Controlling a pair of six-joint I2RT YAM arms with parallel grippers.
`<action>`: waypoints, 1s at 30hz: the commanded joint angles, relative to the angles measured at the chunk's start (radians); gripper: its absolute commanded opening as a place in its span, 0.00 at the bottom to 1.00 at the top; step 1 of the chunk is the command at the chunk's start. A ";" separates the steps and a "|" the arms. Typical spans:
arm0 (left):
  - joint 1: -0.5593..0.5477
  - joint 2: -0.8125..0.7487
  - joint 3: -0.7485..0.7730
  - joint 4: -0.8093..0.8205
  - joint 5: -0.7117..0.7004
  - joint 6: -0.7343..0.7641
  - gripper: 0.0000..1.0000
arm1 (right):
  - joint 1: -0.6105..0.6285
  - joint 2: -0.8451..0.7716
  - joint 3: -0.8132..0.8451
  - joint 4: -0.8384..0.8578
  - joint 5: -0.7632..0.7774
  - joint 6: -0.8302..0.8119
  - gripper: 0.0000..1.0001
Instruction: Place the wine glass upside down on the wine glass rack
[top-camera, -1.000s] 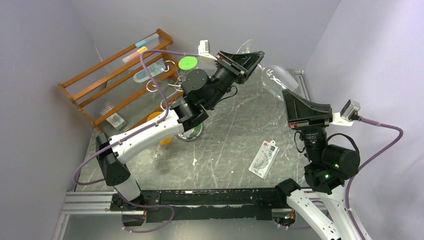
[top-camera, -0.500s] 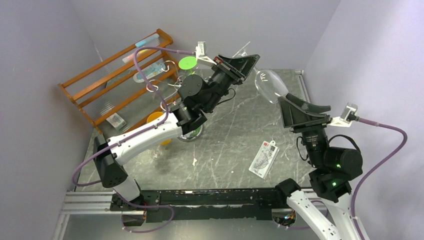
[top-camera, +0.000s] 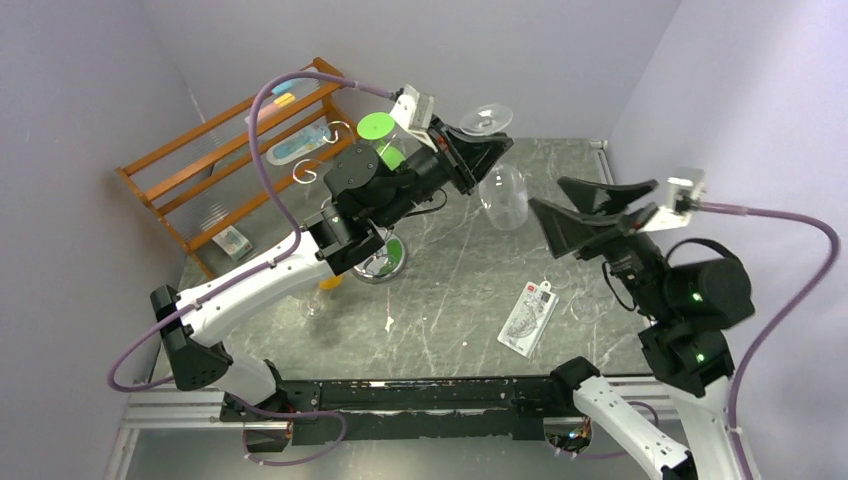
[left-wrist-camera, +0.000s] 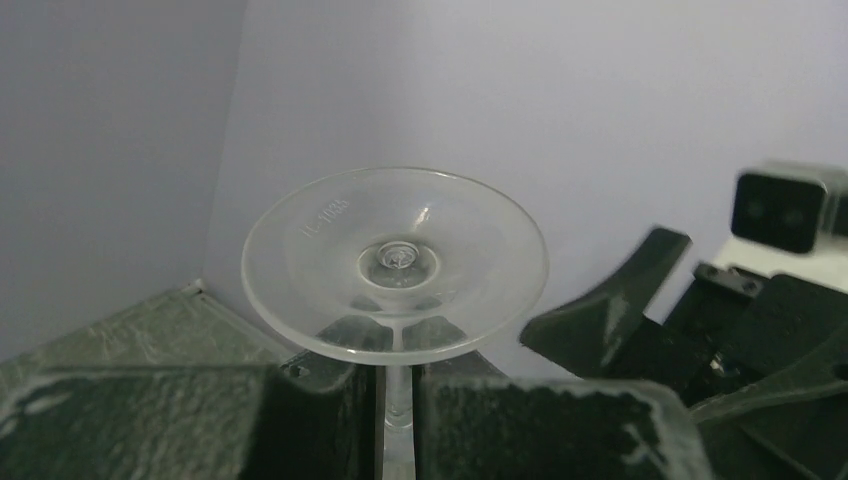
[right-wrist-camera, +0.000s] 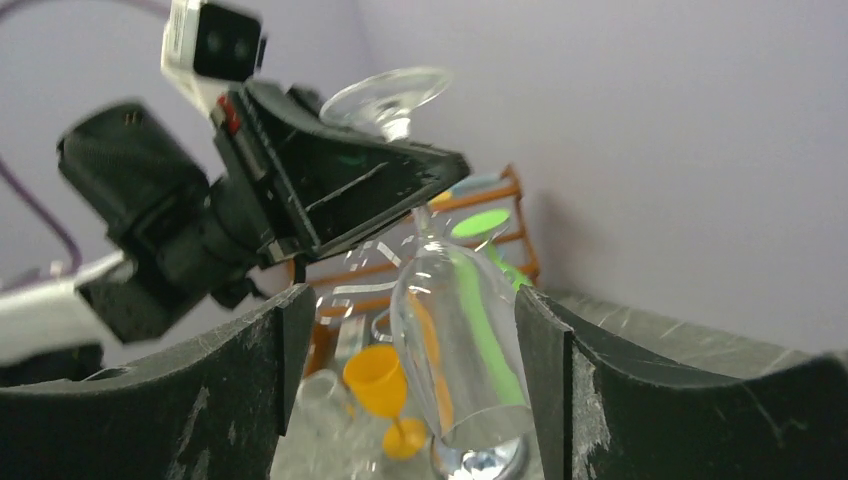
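Top external: left claw (top-camera: 480, 142) clamps inverted wine glass (top-camera: 503, 197) stem; right claw (top-camera: 572, 208) spread beside bowl.

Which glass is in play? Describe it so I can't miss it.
Follow the left arm over the grey table to its end effector. Clamped there by the stem is the wine glass, upside down, foot on top, bowl hanging below. Unlike the green glass and orange glass by the wine glass rack, it is colourless and held aloft.
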 joint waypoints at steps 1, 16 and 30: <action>-0.005 -0.031 0.041 -0.100 0.183 0.105 0.05 | -0.002 0.072 0.014 -0.058 -0.278 -0.075 0.77; -0.005 -0.116 -0.067 -0.165 0.355 0.083 0.05 | -0.002 0.133 -0.121 0.117 -0.449 -0.004 0.43; -0.005 -0.144 -0.142 -0.096 0.442 0.043 0.05 | -0.002 0.179 -0.209 0.308 -0.501 0.057 0.32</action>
